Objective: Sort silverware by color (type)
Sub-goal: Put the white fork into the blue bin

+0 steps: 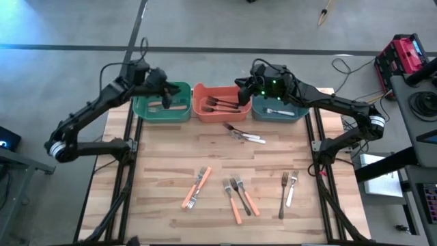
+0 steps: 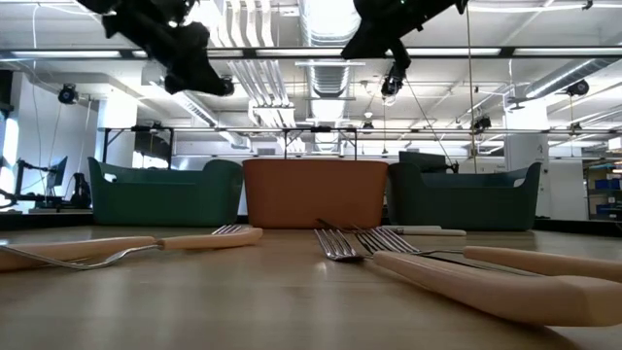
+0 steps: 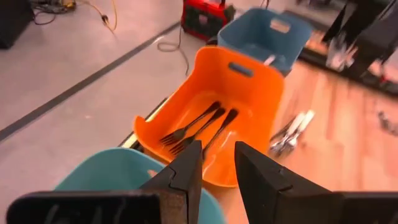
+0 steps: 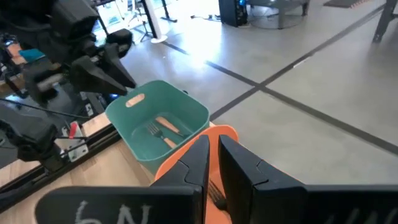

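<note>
The green bin (image 1: 162,102) is partly hidden under the left arm, and the blue bin has a white-handled fork in it.

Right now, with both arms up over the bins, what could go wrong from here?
The left gripper and right gripper both hang near the orange bin, so reaching into it together could make them collide. The forks on the table lie crossed and touching, so a pinch may lift two handle colours at once.

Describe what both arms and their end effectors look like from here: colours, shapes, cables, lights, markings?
Both are dark, jointed arms with pale bands at the lower joints and black cables. The right end effector has green lights behind it; its wrist view shows white lettering. The left end effector has flat black wedge fingers.
</note>
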Controlling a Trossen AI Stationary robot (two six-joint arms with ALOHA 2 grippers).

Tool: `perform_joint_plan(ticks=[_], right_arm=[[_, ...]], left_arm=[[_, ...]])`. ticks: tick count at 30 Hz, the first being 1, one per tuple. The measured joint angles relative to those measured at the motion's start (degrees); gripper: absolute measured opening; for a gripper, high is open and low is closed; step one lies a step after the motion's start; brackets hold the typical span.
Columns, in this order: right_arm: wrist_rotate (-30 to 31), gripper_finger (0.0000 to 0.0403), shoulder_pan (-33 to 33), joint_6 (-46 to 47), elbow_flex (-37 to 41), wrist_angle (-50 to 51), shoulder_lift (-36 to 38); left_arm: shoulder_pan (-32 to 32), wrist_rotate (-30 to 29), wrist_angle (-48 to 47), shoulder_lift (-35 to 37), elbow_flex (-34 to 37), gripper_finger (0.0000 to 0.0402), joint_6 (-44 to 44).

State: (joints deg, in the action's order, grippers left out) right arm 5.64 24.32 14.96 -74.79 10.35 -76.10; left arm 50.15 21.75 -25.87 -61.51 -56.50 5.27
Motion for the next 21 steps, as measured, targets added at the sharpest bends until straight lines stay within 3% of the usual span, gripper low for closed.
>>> perform_joint_plan(ticks=[8, 18, 21], right_arm=[[-1.76, 0.0027, 0.0, 0.5, -1.83, 2.79, 0.03], [-5.68, 0.0027, -0.29, 0.95, -2.94, 10.33, 0.14], [-5.97, 0.0027, -0.46, 0.23, -2.94, 12.33, 0.22]], left_arm=[[-5.41, -4.45, 0.46, 6.13, 2.03, 0.0077, -7.25], [-12.54, -5.08, 13.34, 4.41, 2.05, 0.0077, -12.34], [-15.01, -7.81, 15.63, 3.53, 2.05, 0.0077, -12.36]])
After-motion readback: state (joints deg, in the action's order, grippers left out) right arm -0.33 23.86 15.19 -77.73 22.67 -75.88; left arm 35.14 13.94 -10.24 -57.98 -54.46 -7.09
